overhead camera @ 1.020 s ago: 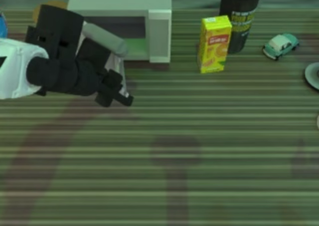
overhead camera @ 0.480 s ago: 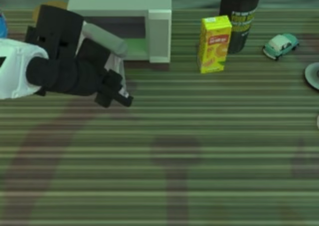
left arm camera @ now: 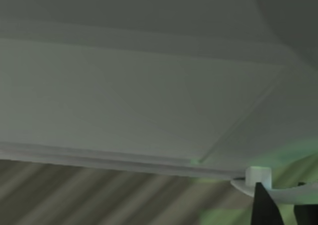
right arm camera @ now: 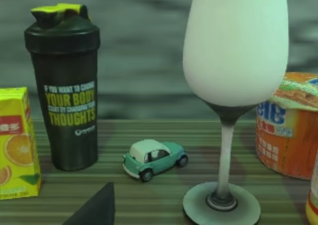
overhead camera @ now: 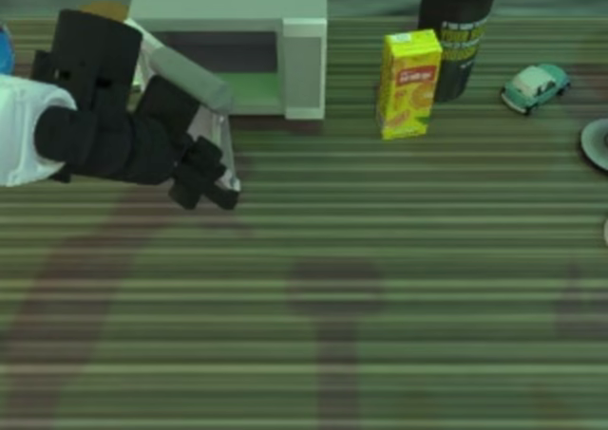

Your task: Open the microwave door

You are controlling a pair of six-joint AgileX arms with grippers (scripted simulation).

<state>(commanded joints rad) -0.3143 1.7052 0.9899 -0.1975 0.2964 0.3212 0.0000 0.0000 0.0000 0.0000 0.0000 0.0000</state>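
Note:
The pale microwave (overhead camera: 228, 1) stands at the back left of the table, its dark cavity showing. The microwave door (overhead camera: 215, 131) is swung out toward the front on its left hinge. My left gripper (overhead camera: 203, 176) is at the door's free edge, shut on the white door handle (left arm camera: 258, 178). In the left wrist view the door panel (left arm camera: 124, 96) fills most of the picture, and one dark fingertip (left arm camera: 263, 207) sits against the handle. My right gripper (right arm camera: 94, 210) is out of the top view and shows only as a dark tip in its own view.
To the right of the microwave stand a yellow juice carton (overhead camera: 408, 84), a black shaker bottle (overhead camera: 459, 31) and a teal toy car (overhead camera: 535, 85). A wine glass (right arm camera: 233, 61) and an orange tub (right arm camera: 290, 130) stand at the far right edge.
My left gripper has moved a little to the left, and the door has swung slightly wider with it. The other things have not moved.

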